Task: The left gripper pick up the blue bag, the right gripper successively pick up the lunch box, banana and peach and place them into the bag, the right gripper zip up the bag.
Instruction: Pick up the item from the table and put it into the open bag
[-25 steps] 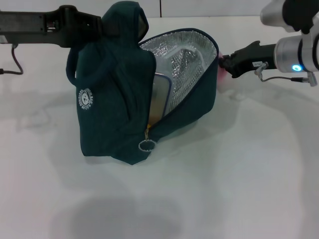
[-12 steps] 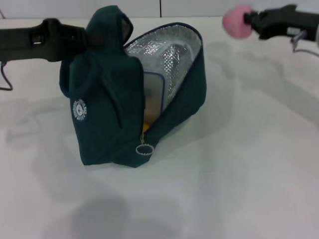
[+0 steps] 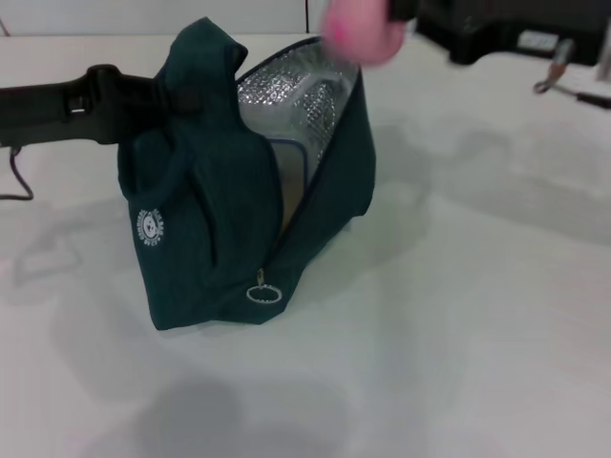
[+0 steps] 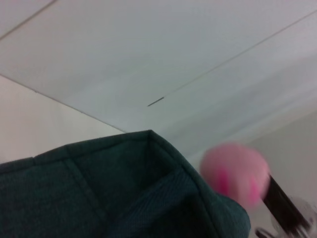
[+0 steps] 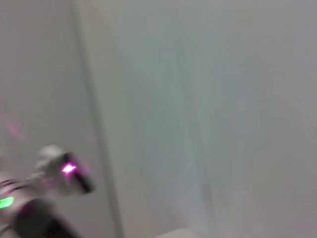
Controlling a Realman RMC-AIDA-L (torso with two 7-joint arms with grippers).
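On the white table (image 3: 458, 315), the right gripper (image 3: 401, 11), clamped on the peach (image 3: 363, 29), hangs above the blue bag (image 3: 229, 200).

blue bag (image 3: 220, 210) on table (image 3: 458, 315) | lunch box (image 3: 286, 176) inside | peach (image 3: 363, 29) above bag's right rim

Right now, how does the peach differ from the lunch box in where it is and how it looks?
The peach is pink and round; the lunch box is a flat, pale container with a blue rim. The peach is in the air, held by the right gripper above the blue bag's open mouth, while the lunch box is already inside, leaning against the foil lining. The peach shows whole; the lunch box is mostly hidden by the bag.
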